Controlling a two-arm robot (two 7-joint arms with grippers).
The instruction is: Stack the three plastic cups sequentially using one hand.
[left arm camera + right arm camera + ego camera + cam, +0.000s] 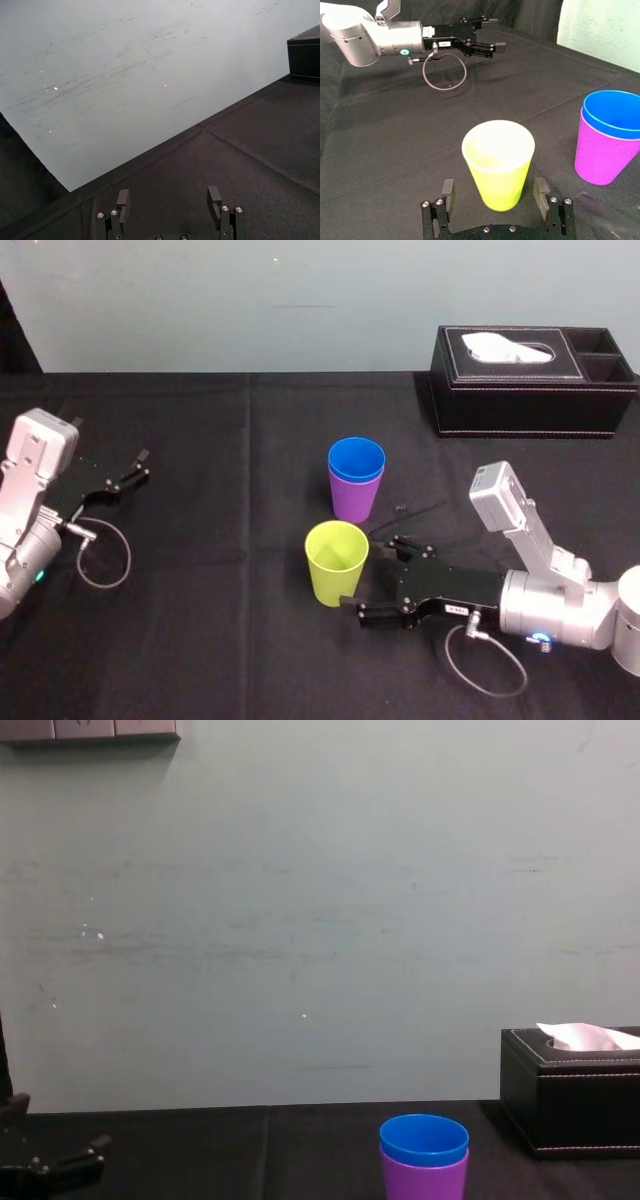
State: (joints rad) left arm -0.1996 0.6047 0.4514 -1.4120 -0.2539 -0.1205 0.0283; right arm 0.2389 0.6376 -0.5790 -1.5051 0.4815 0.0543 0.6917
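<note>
The blue cup (356, 458) sits nested inside the purple cup (354, 498) at mid-table; both also show in the chest view, blue cup (424, 1138) over purple cup (424, 1180). In front of them the yellow-green cup (336, 562) stands upright by itself. My right gripper (368, 576) lies low on the table and is open, with one finger on each side of the yellow-green cup's (498, 165) lower part. A small gap shows at each finger in the right wrist view, right gripper (494, 192). My left gripper (135, 468) rests open at the far left, holding nothing.
A black leather tissue box (532, 380) stands at the back right, well clear of the cups. A black cloth covers the table (220, 640). A cable loop (105, 558) lies by the left arm, and another (485, 660) by the right.
</note>
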